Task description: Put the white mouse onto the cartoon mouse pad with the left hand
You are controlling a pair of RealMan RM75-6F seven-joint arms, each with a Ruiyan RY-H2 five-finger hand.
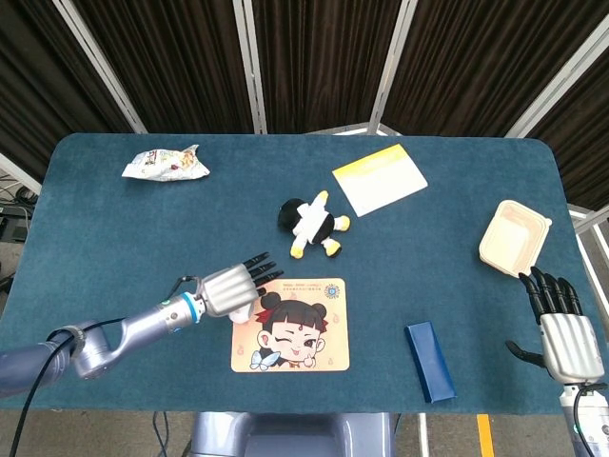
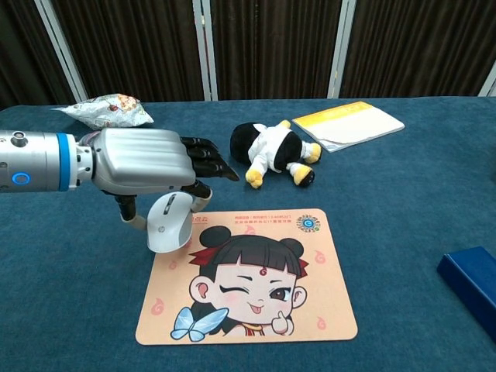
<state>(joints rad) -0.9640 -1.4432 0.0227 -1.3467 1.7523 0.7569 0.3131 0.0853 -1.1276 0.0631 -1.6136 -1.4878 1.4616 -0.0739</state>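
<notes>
Dark curtains are backing the blue table [image 1: 114, 219]; left hand [image 2: 147, 163] is pinching the white mouse [image 2: 169, 223] over the cartoon mouse pad [image 2: 256, 279]; only the head view is showing the right hand [image 1: 561, 328], fingers spread; pad writing unreadable.

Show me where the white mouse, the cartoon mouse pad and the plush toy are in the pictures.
white mouse [image 2: 168, 225], chest view, on its upper shell below the left hand.
cartoon mouse pad [image 2: 256, 287], chest view, on the printed face.
plush toy [image 1: 312, 225], head view, on its white belly.
</notes>
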